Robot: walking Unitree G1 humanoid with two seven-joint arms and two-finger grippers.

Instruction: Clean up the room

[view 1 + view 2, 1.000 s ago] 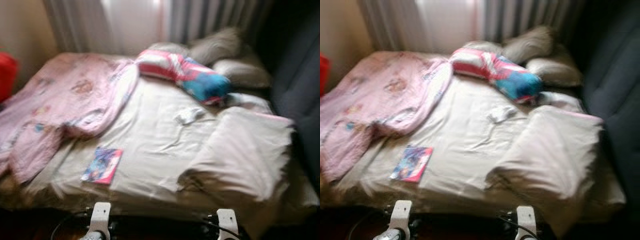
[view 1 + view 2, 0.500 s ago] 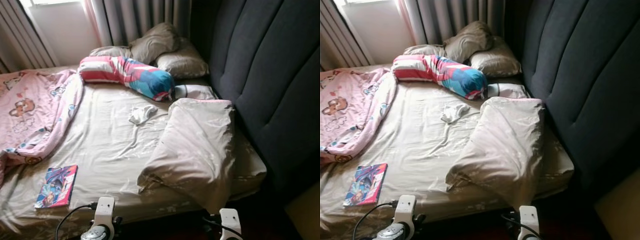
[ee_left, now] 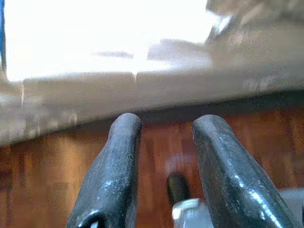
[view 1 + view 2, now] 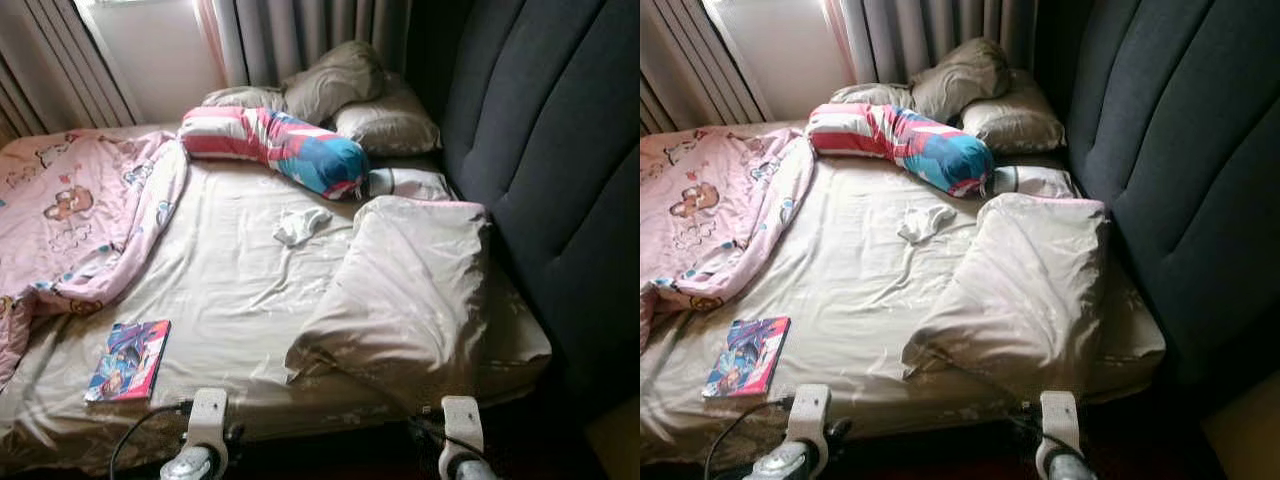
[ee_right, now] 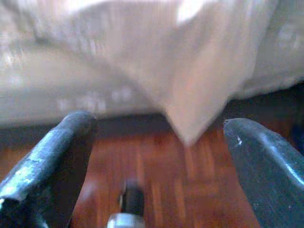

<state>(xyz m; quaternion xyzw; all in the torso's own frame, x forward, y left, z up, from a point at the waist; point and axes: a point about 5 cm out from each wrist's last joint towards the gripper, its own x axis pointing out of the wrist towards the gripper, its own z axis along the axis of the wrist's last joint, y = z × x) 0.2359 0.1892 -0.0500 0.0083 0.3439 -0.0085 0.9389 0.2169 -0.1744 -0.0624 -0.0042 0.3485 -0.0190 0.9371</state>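
Below, both wrist views catch wood floor (image 5: 156,190): left tool (image 3: 166,128) narrowly parted, right tool (image 5: 159,123) spread wide.

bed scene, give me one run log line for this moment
phase: facing bed | left gripper: open, low at bed edge | right gripper: open, low under beige duvet corner | book: flat near front side edge | held: nothing

Bedroom (home): bed (image 4: 240,290), pillows (image 4: 385,125).

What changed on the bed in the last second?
Only the camera swung and steadied; nothing was grasped or released. The book, bolster, pink blanket and folded duvet lie as before. Both grippers hang low at the bed's edge, holding nothing.
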